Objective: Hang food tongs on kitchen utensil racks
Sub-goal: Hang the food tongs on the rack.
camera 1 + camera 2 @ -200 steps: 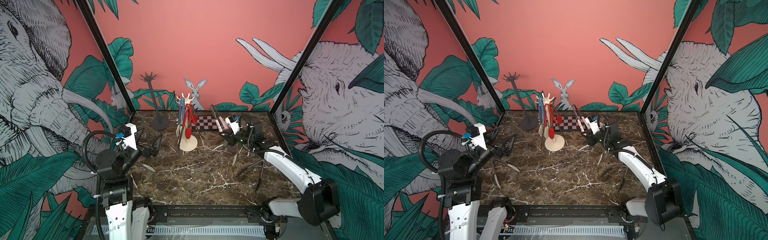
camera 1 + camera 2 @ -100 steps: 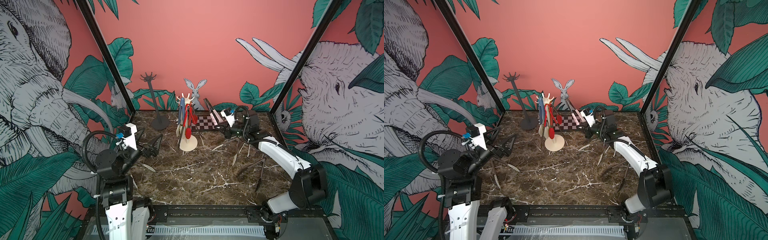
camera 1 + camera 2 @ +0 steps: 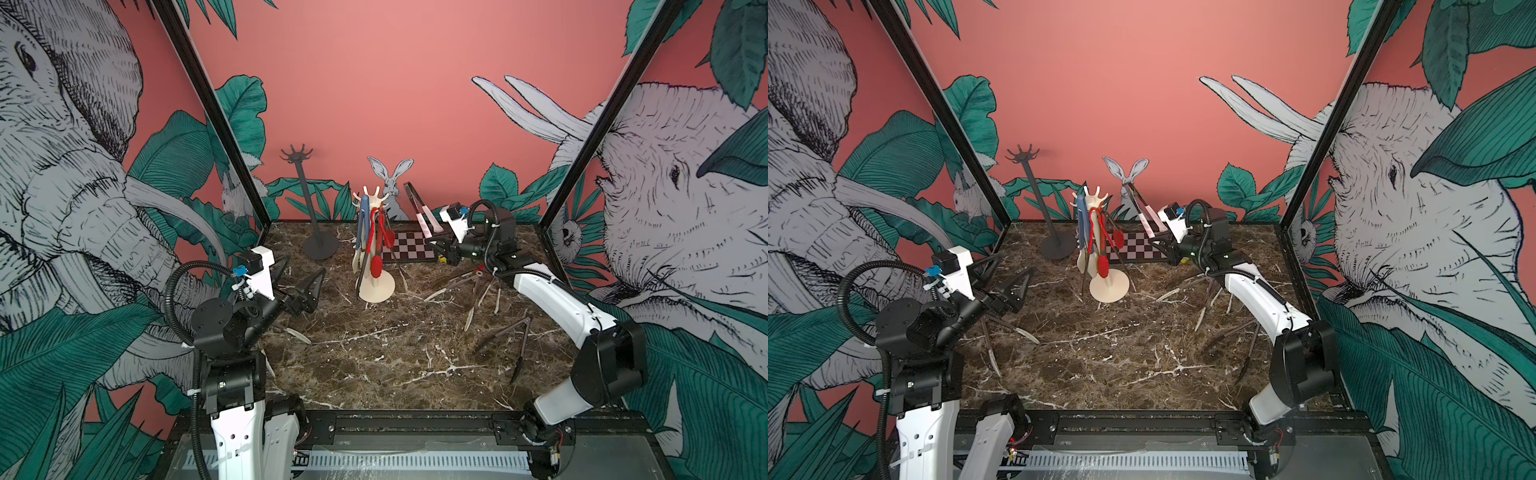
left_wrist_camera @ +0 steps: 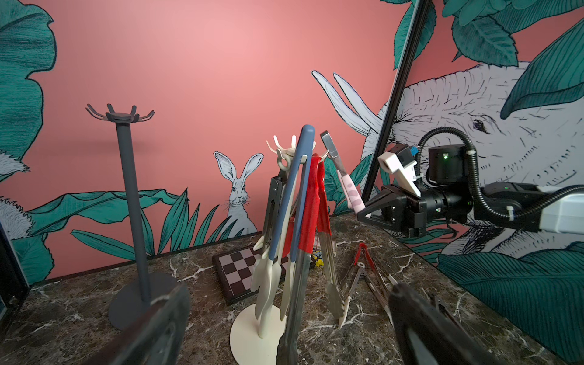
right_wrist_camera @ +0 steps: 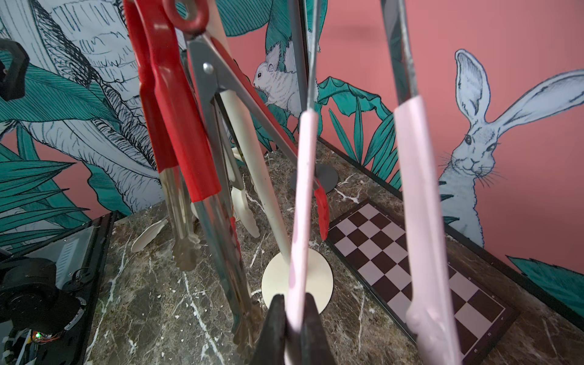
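While the right gripper [image 3: 436,243] is clamped on one pink arm of the pink-tipped tongs [image 3: 423,210], close to the end of that arm, the second pink arm stands free beside the jaws. In the right wrist view the black fingers [image 5: 275,319] squeeze this arm at the bottom centre of the frame, and the free arm runs down the right half.

These tongs are held off the surface, tilted, with the hinge end up, right of centre in the top left view. The hinge end is near the crown of the cream-white rack [image 3: 376,286], at about the height of its prongs. Whether it touches a prong I cannot tell.

On this rack, in the centre of the frame, hang blue tongs [image 3: 363,216] and red tongs [image 3: 371,230], with others among them. The dark grey rack [image 3: 306,199] stands to the left of it, further back.

The left gripper [image 3: 302,274], left of centre, has its jaws wide apart and points toward the cream-white rack.

Loose tongs [image 3: 478,291] lie on the dark brown marble tabletop [image 3: 395,361], right of centre under the right arm, and some more lie at the lower left near the left arm. A checkered board [image 3: 409,249] lies flat at the back. The back wall [image 3: 415,104] is salmon pink with a painted rabbit [image 3: 390,174]. The side walls show an elephant, a shaggy animal and green leaves.
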Controlling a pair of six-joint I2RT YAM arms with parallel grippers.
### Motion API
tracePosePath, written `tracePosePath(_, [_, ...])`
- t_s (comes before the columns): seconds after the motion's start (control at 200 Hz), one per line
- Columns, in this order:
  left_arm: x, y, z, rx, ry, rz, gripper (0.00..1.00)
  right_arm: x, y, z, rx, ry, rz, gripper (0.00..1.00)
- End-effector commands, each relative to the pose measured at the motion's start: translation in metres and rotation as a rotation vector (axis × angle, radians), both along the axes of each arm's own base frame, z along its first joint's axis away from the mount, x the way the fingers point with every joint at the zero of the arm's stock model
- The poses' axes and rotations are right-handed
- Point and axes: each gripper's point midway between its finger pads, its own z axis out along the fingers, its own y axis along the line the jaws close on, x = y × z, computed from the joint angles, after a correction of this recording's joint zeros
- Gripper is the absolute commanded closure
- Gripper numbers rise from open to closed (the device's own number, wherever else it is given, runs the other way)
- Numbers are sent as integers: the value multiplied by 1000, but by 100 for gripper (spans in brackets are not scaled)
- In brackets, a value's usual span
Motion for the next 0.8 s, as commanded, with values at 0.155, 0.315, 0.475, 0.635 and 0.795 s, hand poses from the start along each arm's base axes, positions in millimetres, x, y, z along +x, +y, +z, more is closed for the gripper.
tracePosePath(0.155, [1,0,2,2,-19,-8,1,-12,13,49,116,-114,121,100])
tracePosePath(0.315, [2,0,2,2,-18,-7,1,-20,25,50,114,-105,188,100])
tracePosePath(0.475, [1,0,1,1,-18,-6,1,-23,36,43,110,-80,234,100])
tracePosePath(0.635, [0,0,1,-2,-16,-7,1,-26,45,36,105,-52,273,100])
tracePosePath(0.795, [0,0,0,-3,-16,-6,1,-28,49,33,107,-39,292,100])
